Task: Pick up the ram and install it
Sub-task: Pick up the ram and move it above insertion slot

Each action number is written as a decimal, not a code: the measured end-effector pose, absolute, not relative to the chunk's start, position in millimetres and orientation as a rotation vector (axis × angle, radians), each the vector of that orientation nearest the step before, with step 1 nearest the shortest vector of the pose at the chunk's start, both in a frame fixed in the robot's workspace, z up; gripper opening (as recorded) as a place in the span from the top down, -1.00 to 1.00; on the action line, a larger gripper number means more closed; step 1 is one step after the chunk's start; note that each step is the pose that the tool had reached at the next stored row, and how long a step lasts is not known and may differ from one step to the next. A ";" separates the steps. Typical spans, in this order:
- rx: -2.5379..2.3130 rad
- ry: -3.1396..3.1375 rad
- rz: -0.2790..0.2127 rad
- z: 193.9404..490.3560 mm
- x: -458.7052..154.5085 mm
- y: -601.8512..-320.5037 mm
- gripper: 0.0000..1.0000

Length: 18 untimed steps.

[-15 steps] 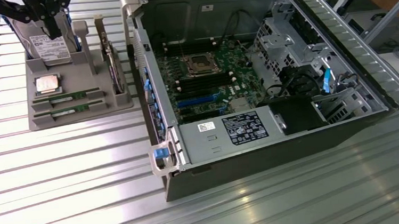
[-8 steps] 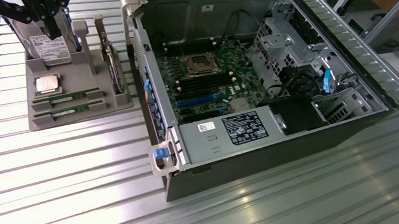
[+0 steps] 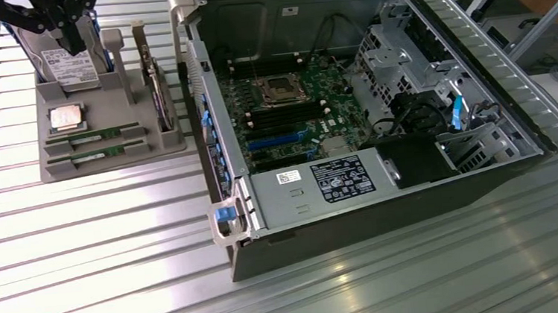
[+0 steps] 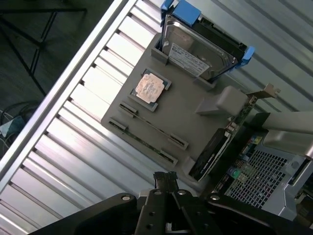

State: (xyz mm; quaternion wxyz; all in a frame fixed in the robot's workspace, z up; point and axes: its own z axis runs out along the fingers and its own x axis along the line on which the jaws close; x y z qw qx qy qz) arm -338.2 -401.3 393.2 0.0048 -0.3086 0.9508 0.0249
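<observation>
Two rams lie side by side in slots at the front of a grey holder [image 3: 110,166]: one ram [image 3: 93,134] [image 4: 155,126] and a second ram [image 3: 99,151] [image 4: 142,142] just beside it. Both are thin green sticks. My gripper [image 3: 75,45] [image 4: 166,178] hangs above the back of the holder, over the hard drive [image 3: 68,66], well clear of both rams. Its black fingers are shut together with nothing between them. The open computer case [image 3: 355,106] stands at the exterior view's right, with dark memory slots [image 3: 278,116] on its motherboard.
The holder also carries a square silver CPU [image 3: 67,117] [image 4: 149,88], the hard drive [image 4: 200,49] with blue clips, and an upright card with a metal bracket [image 3: 159,91] [image 4: 220,142]. Everything rests on a ribbed metal table [image 3: 96,238].
</observation>
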 end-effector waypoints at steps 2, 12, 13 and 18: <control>-0.981 2.973 0.078 393.2 -338.2 -401.3 0.79; -1.046 2.952 0.078 393.2 -338.2 -401.3 0.79; -1.054 2.950 0.078 393.2 -338.2 -401.3 0.79; -1.116 2.928 0.079 393.2 -338.2 -401.3 0.79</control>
